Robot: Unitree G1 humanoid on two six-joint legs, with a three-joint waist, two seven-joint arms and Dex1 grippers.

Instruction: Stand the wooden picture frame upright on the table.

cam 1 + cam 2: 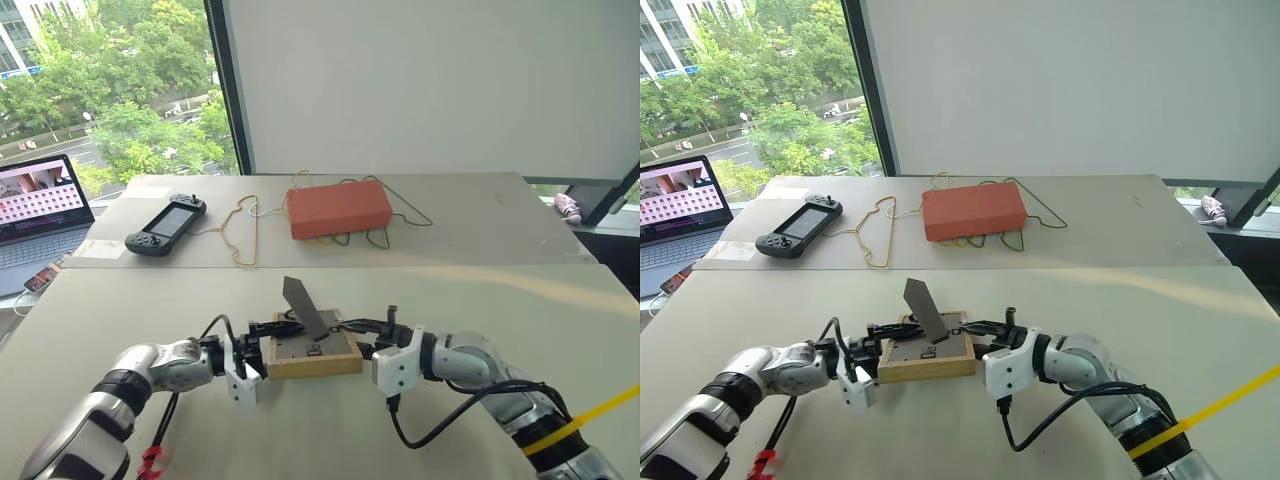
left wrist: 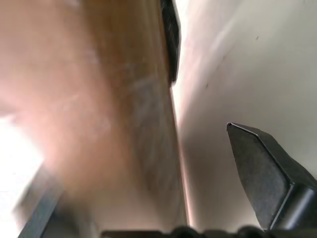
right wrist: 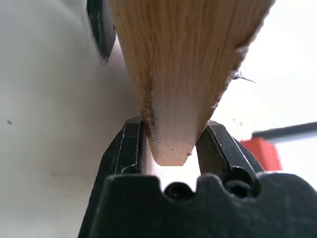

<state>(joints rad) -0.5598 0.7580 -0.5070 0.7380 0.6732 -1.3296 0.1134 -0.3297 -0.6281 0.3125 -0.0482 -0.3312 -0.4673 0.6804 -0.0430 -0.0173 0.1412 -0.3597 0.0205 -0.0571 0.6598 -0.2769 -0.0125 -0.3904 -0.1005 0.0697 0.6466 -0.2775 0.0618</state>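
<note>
The table (image 1: 480,330) is a broad pale beige top with a seam running across it from left to right. At its far left edge sits an open laptop (image 1: 40,205), its screen showing a grid of small pinkish thumbnails; no writing there can be read. Far and centre lies a red-orange box (image 1: 338,208) with thin cables looped around it, and to its left a dark handheld game controller (image 1: 166,224). No brand or label is legible on any of them.

The wooden picture frame (image 1: 314,352) is near the middle of the table, between the two grippers, dark grey back upward, its fold-out stand (image 1: 304,306) raised and leaning.

The right gripper (image 3: 171,148) pinches the frame's right edge, both fingers pressed against the light wood. The left gripper (image 1: 262,345) is at the frame's left edge with fingers spread, one black finger (image 2: 265,176) standing clear of the wood.
</note>
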